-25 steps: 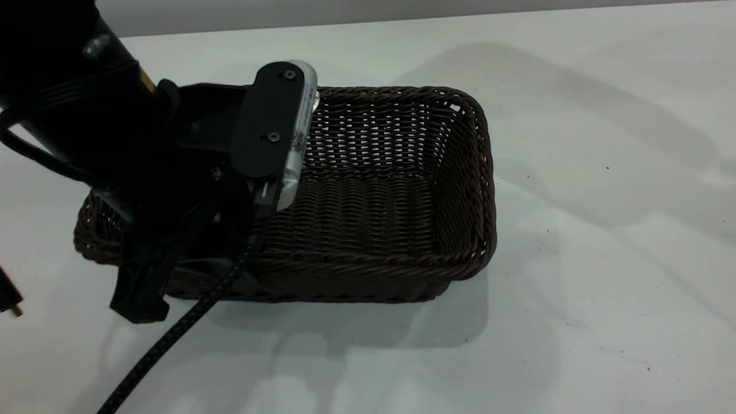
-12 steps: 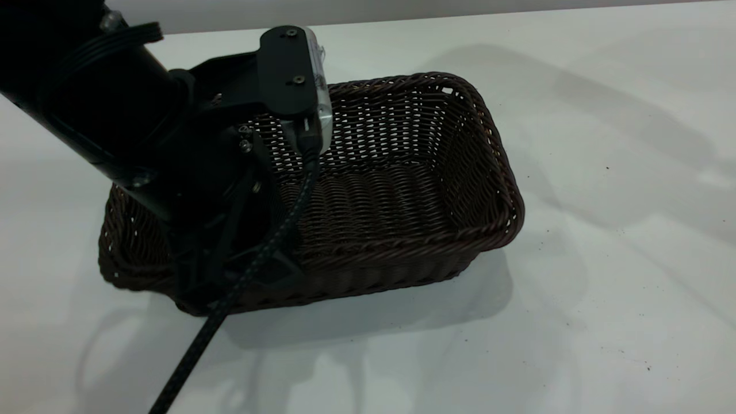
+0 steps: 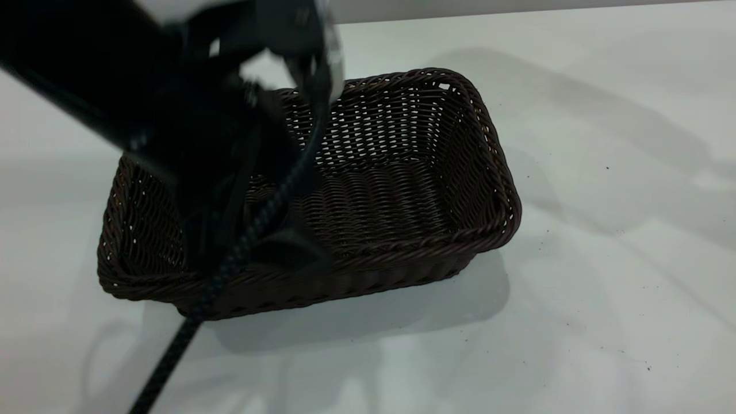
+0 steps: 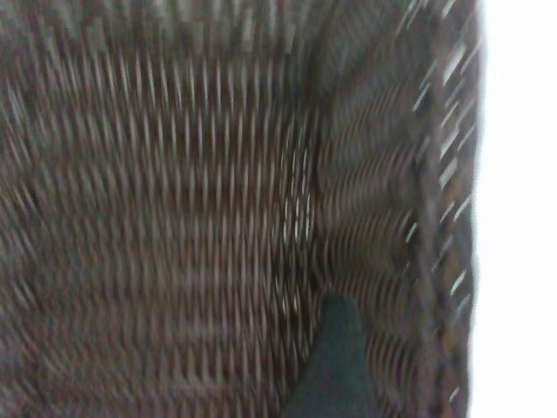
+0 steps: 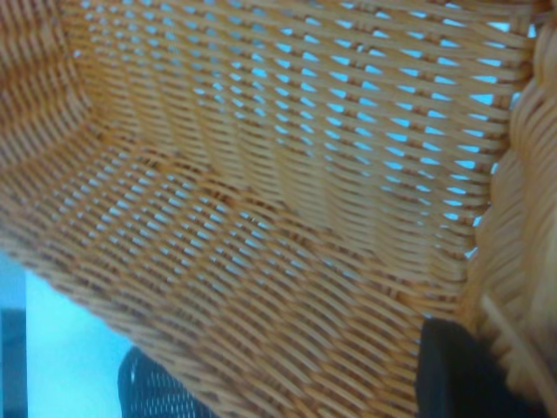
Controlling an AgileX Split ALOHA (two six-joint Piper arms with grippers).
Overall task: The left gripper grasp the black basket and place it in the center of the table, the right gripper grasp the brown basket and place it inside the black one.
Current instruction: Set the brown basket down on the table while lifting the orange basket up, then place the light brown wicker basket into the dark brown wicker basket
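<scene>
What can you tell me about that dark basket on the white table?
The black basket is a rectangular, dark brown-black woven wicker tray with a braided rim and open-weave sloping sides that let light through. It sits upright on the white table, angled slightly, with nothing lying on the visible part of its floor. The left gripper, a blurred dark bulk with a braided cable, hangs over its left end; whether it touches is unclear.

You're looking at a robot test bench, most likely a lab: a plain white table (image 3: 604,241) with a bare grey wall at 12 o'clock, and a black robot arm (image 3: 86,75) trailing a braided cable (image 3: 167,359) at 9 o'clock.
</scene>
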